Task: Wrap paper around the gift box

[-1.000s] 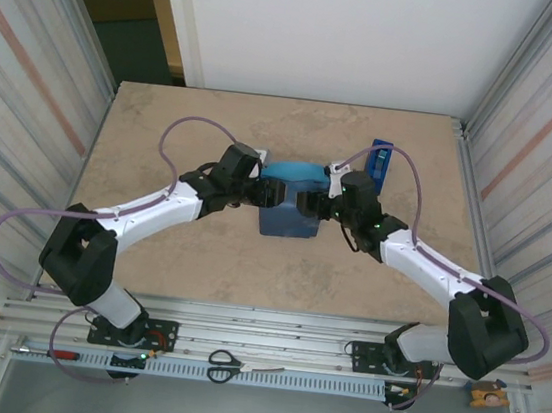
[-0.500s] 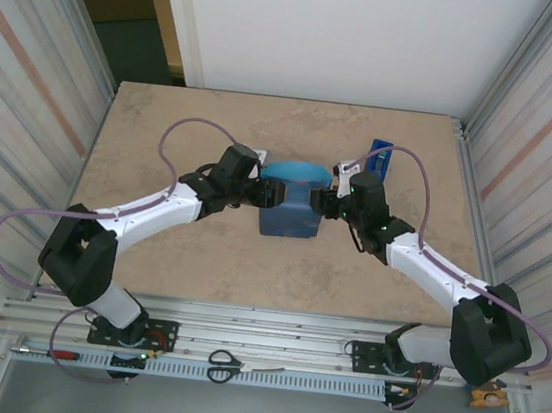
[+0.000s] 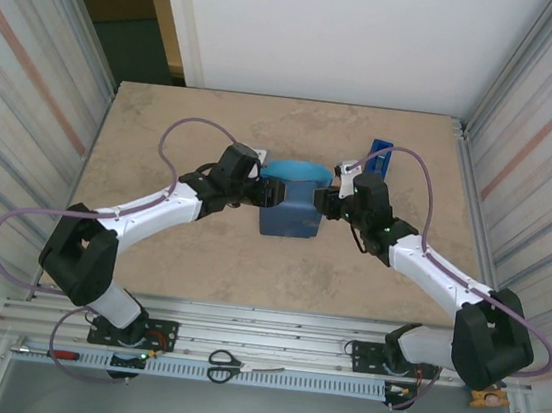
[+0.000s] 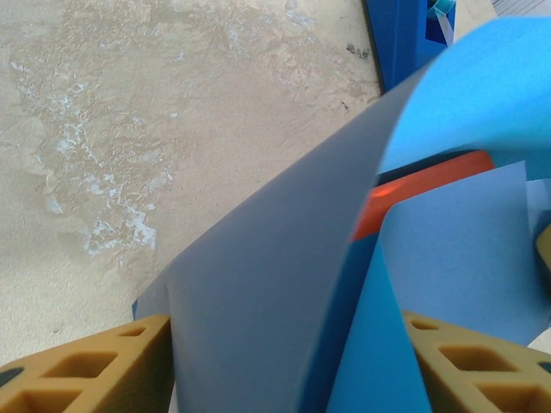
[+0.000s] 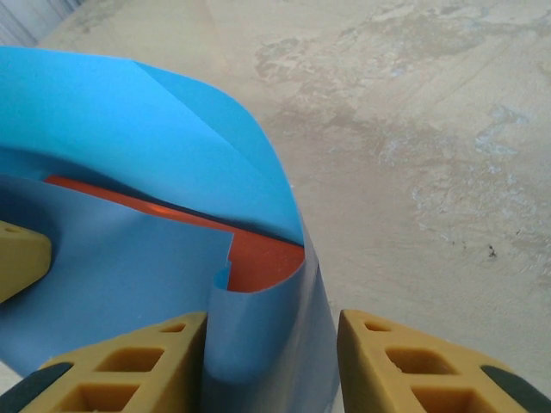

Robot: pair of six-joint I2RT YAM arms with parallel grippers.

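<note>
At the centre of the top view, the paper [image 3: 288,213] is draped over the gift box [image 5: 258,258], and the box's orange shows at both ends in the wrist views. Your left gripper [image 3: 269,194] and right gripper [image 3: 322,205] each straddle an end flap, jaws apart and not pinching. Folding the ends appears unfinished.

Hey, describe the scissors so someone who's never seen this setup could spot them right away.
Start at the metal rail running along the table's near edge. About midway along it, between the two arm bases, lie the scissors. They have black looped handles and blades pointing right, unlike the red-handled tool farther left.
</note>
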